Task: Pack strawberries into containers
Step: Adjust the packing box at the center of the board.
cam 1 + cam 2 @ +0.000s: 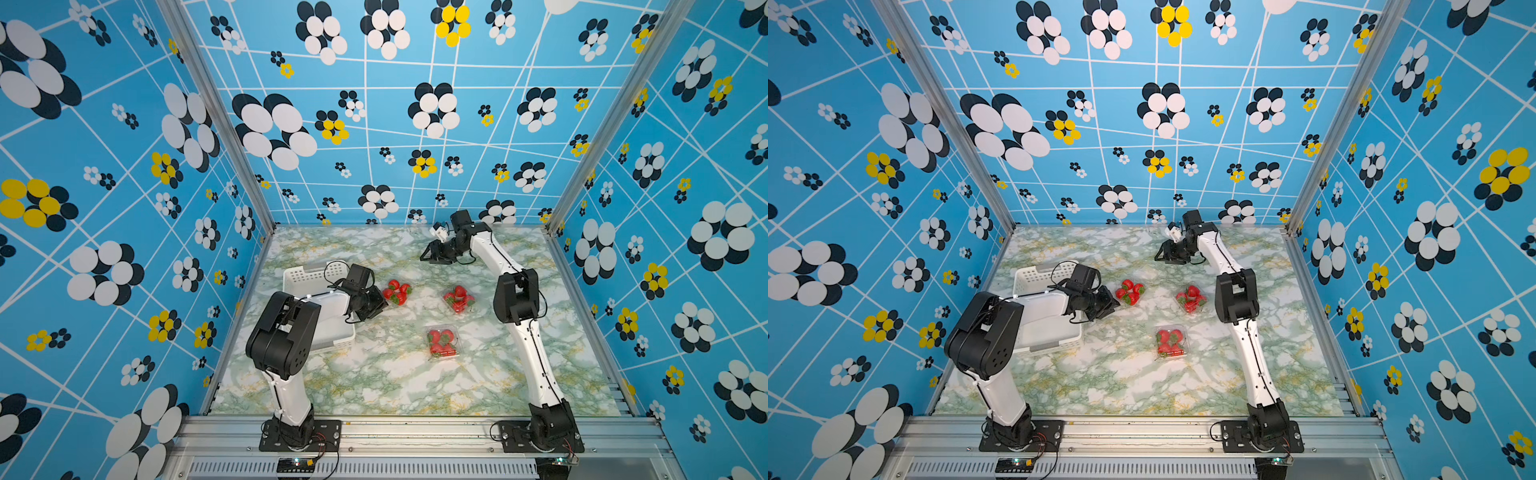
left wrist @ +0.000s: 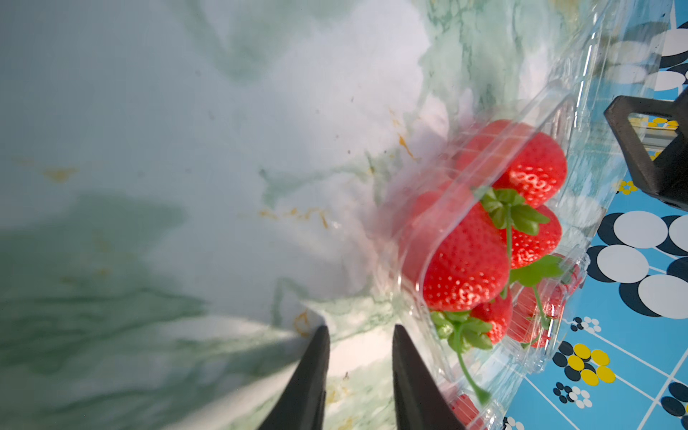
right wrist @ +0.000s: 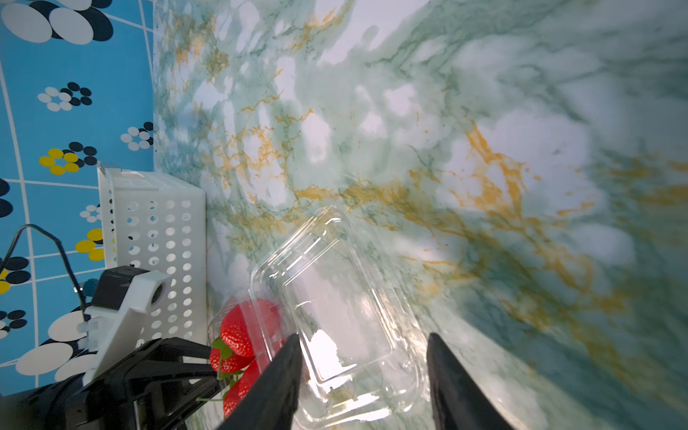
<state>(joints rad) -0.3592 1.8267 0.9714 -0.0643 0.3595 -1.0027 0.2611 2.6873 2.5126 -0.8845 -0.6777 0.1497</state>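
Strawberries (image 1: 397,292) fill 3 clear clamshell punnets (image 1: 443,341) mid-table; 1 white perforated basket (image 1: 309,275) stands left. Left gripper (image 1: 371,306): fingers partly open, empty, beside 1 punnet. Right gripper (image 1: 432,254): parted, empty.

A glossy marble-patterned tabletop (image 1: 374,374) in green, white and ochre reflects light in soft patches. On it sit thin, clear, shiny plastic clamshell containers (image 2: 558,123), ribbed and glinting along their edges. Inside them lie bright red strawberries (image 2: 465,260) with glossy, seed-dimpled skins and matt green leafy caps. A white perforated plastic basket (image 3: 156,223) looks smooth and semi-matt. The arms have glossy white plastic shells with matt black joints, and black matt gripper fingers (image 3: 275,383). Brushed aluminium rails (image 1: 415,432) frame the front edge.
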